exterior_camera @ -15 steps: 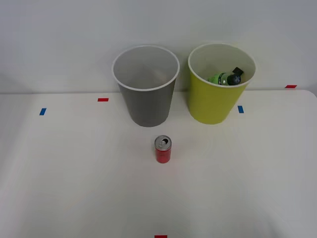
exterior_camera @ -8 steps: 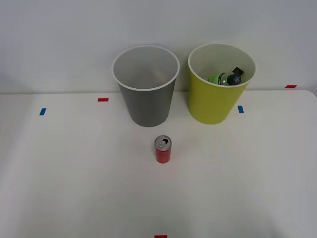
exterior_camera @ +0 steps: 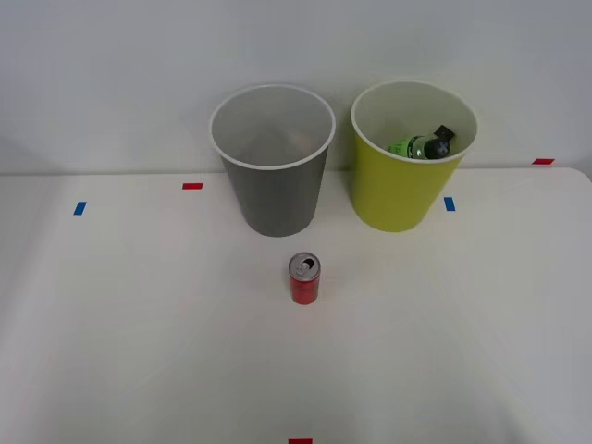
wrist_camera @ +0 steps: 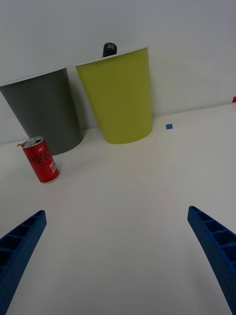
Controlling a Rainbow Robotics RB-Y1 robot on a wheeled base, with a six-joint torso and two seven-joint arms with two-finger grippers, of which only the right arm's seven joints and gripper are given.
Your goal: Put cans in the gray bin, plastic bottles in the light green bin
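I have the bottles sorted: a green plastic bottle with black cap (exterior_camera: pixel 421 145) lies inside the tall yellow-green tapered bin (exterior_camera: pixel 402 190). What's left is the small red drink can (exterior_camera: pixel 304 278), upright at 6 o'clock from the empty gray tapered bin (exterior_camera: pixel 275 194). My right gripper (wrist_camera: pixel 118 256) is spread wide, holding nothing; next I'd swing toward the can and close on it

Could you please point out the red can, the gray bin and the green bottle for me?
red can (exterior_camera: pixel 304 287): front view, on its red side.
gray bin (exterior_camera: pixel 276 199): front view, on its outer wall.
green bottle (exterior_camera: pixel 413 146): front view, on its body inside the light green bin (exterior_camera: pixel 398 196).
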